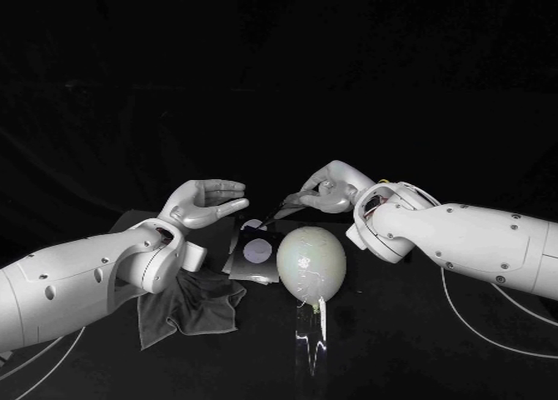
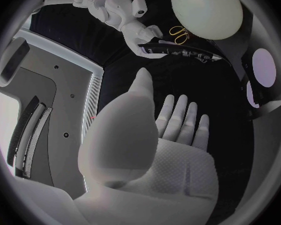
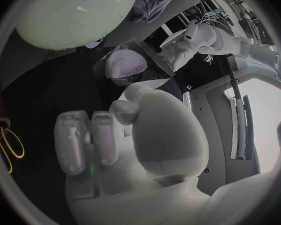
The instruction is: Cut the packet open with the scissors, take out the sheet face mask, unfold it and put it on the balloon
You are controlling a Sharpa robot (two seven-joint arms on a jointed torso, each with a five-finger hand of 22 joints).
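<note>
the packet (image 1: 256,250), dark with a pale round patch on its face, is seen on the black tabletop (image 1: 411,342), just beside the balloon (image 1: 311,262) on the side of the left arm. any print on it is too small to be read. another packet is pinched by the fingertips of the right robot hand (image 1: 330,188); in the left wrist view that packet is shown as a thin dark strip running out from those fingertips. that packet is lifted off the tabletop. the left robot hand (image 1: 207,202) is held palm up near the packet's far corner, loosely cupped, with the thumb apart from the fingers and nothing in it. the balloon, pale and egg-shaped, is held up on a clear stand between the two arms. the scissors (image 2: 180,33), with yellow handles, stand handles up in a brown holder near the balloon, apart from both hands. a dark grey cloth (image 1: 189,304) is spread under the left forearm, just beside the packet.
</note>
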